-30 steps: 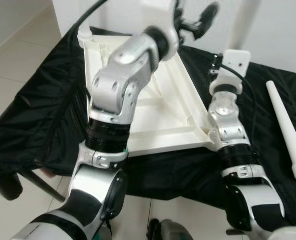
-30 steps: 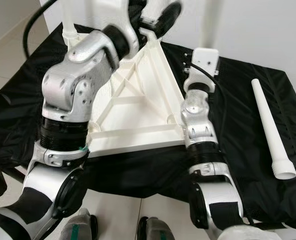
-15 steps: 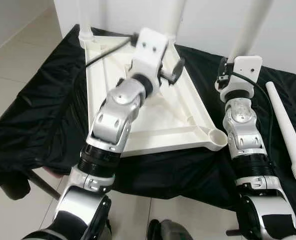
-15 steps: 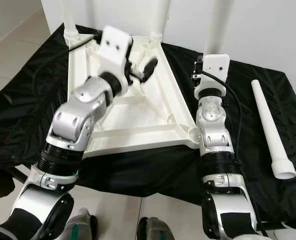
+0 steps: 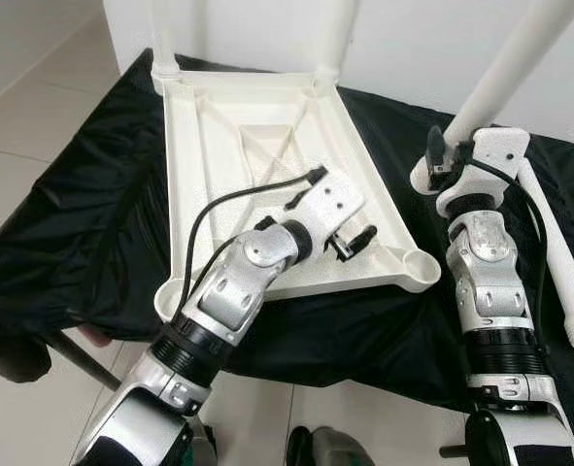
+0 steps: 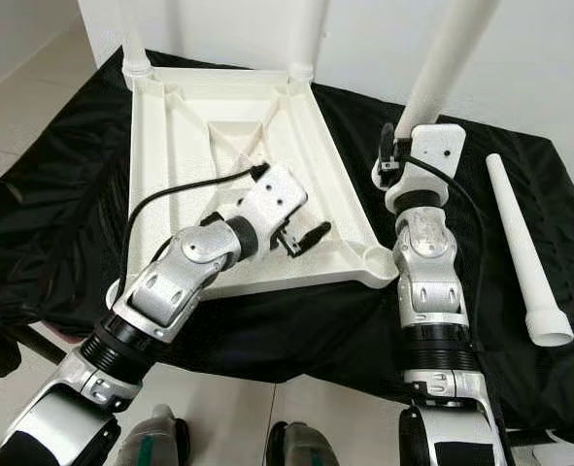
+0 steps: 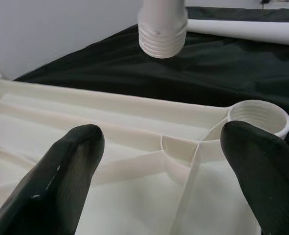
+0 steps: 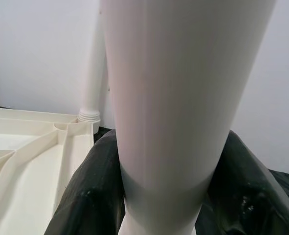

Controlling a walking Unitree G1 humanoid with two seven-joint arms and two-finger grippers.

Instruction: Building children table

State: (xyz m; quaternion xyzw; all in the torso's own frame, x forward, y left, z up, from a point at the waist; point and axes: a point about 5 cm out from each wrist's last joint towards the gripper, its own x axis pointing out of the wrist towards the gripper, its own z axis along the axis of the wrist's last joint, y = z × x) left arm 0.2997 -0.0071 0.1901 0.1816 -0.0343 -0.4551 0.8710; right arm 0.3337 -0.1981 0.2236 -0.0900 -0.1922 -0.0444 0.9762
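The white tabletop (image 5: 228, 146) lies upside down on a black cloth, with two white legs standing in its far corners (image 5: 162, 58). My right gripper (image 5: 450, 148) is shut on a third white leg (image 5: 515, 68), held tilted, its threaded end (image 7: 162, 34) hanging a little above and beyond the near right corner socket (image 5: 419, 266). My left gripper (image 5: 354, 243) hovers open and holding nothing over the tabletop's near right part, just left of that socket (image 7: 257, 116). A fourth leg (image 5: 561, 262) lies loose on the cloth at the right.
The black cloth (image 5: 83, 194) covers a low stand against a white wall (image 5: 413, 39). Tiled floor (image 5: 24, 107) lies to the left and in front. The cloth's near edge (image 5: 364, 359) hangs just past the tabletop.
My left arm has swung down from the tabletop's far side to its near right part. The right gripper has tilted its leg from upright, bringing the threaded end toward the corner socket.
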